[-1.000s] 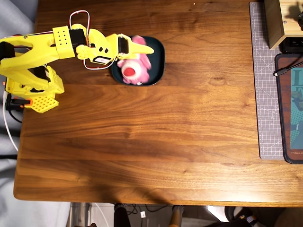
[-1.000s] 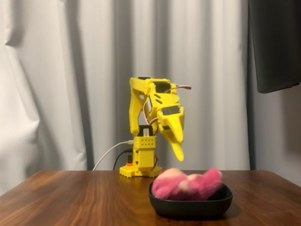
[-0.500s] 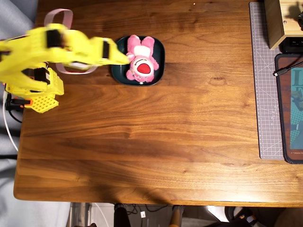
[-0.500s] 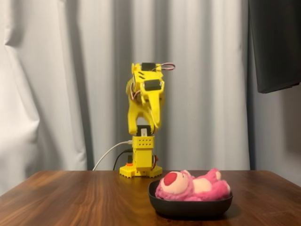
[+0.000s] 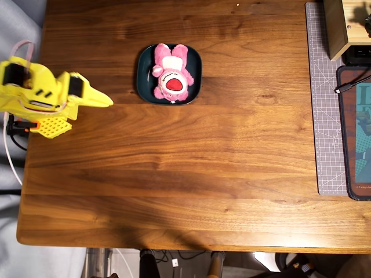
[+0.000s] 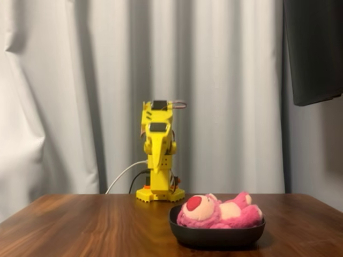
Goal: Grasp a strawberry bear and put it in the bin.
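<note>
Overhead view, nearest the arm's base at the table's left edge: yellow gripper [image 5: 103, 101] folded back, fingers together in a single closed point, holding nothing, aimed toward the table's middle. Bare walnut table [image 5: 174, 174] between it and the goods. Farther right, near the far edge: dark teal bin [image 5: 141, 75], well apart from the gripper. Strawberry bear [image 5: 170, 79] lying on its back inside the bin, long axis running near edge to far edge, head toward the near edge. Fixed view: bear [image 6: 220, 212] resting above the rim. Judged: placement done.
</note>
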You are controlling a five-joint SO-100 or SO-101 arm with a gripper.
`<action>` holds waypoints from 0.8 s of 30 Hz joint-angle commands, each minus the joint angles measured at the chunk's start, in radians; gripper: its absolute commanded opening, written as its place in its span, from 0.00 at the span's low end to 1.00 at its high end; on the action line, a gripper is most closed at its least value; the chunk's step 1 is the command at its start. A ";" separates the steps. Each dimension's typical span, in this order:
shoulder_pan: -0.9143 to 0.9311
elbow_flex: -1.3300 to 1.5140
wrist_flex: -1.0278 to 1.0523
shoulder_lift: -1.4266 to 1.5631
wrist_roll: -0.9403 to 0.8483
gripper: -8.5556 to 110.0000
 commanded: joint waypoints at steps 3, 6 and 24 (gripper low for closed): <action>0.008 0.137 -0.061 0.031 0.012 0.07; -0.015 0.137 -0.061 0.031 0.014 0.07; 0.051 0.137 -0.063 0.031 0.012 0.07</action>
